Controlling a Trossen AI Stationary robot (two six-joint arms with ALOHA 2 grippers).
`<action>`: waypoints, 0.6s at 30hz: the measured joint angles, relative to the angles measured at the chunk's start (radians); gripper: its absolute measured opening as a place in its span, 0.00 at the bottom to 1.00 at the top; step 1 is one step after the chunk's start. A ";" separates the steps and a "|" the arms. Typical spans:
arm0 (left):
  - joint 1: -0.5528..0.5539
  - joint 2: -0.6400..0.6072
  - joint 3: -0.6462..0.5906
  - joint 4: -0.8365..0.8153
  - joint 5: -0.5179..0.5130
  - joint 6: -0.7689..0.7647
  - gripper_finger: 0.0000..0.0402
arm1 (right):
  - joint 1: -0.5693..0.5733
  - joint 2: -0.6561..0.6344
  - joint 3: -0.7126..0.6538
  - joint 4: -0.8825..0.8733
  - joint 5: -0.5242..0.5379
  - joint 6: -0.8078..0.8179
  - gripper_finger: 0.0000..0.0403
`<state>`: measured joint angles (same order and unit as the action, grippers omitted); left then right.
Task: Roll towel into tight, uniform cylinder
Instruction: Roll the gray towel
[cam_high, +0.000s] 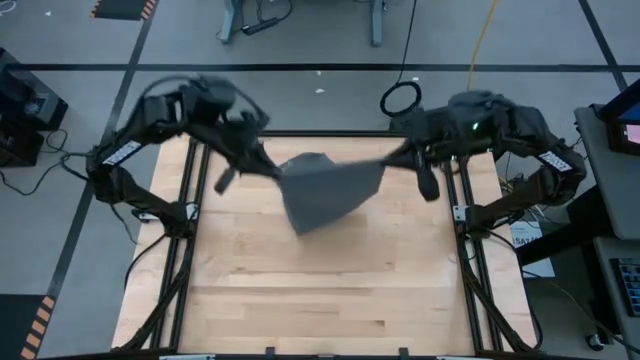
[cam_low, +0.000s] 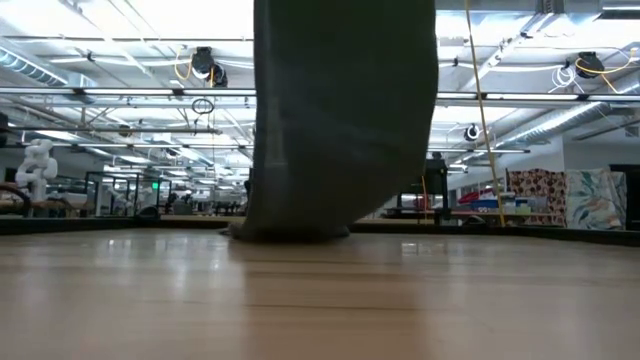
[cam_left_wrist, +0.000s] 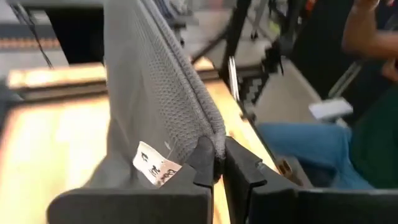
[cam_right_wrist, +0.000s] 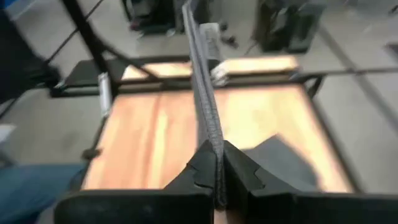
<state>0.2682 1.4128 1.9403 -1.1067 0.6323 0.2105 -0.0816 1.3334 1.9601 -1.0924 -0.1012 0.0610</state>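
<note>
The dark grey towel (cam_high: 328, 190) hangs spread between my two grippers over the far half of the table. My left gripper (cam_high: 274, 170) is shut on its upper left corner, my right gripper (cam_high: 392, 157) on its upper right corner. A small white tag (cam_left_wrist: 155, 167) sits just beside the left fingers. In the low view the towel (cam_low: 345, 120) drops from above the picture, and its lower end (cam_low: 290, 230) touches the wooden table top. The cylinder does not show; the cloth is unrolled. My left gripper pinches the towel's upper corner by the white tag (cam_left_wrist: 208, 134) between its two fingers (cam_left_wrist: 202, 163), slanting down from the table's left. The cloth hangs below, its lower end on the table. My right gripper pinches the opposite upper corner (cam_right_wrist: 216, 146) between its two fingers (cam_right_wrist: 239, 168), slanting down from the table's right. The top edge (cam_right_wrist: 202, 68) runs nearly straight to the other gripper.
Black frame rails (cam_high: 195, 200) run along the table's left and right sides (cam_high: 462, 210). The near half of the wooden table top (cam_high: 320, 300) lies below the hanging towel. A person in blue trousers (cam_left_wrist: 311, 149) sits beyond the table's edge.
</note>
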 joint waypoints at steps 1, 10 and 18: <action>-0.030 0.000 -0.021 -0.004 -0.032 -0.016 0.03 | 0.025 -0.001 -0.017 -0.002 0.001 0.022 0.00; -0.268 0.003 -0.217 0.000 -0.167 -0.178 0.03 | 0.256 -0.002 -0.214 0.015 0.007 0.213 0.00; -0.493 0.004 -0.345 0.057 -0.404 -0.363 0.03 | 0.475 0.000 -0.452 0.175 0.117 0.394 0.00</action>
<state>-0.2246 1.4166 1.5949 -1.0495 0.2281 -0.1527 0.3930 1.3331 1.5080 -0.9171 0.0154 0.4546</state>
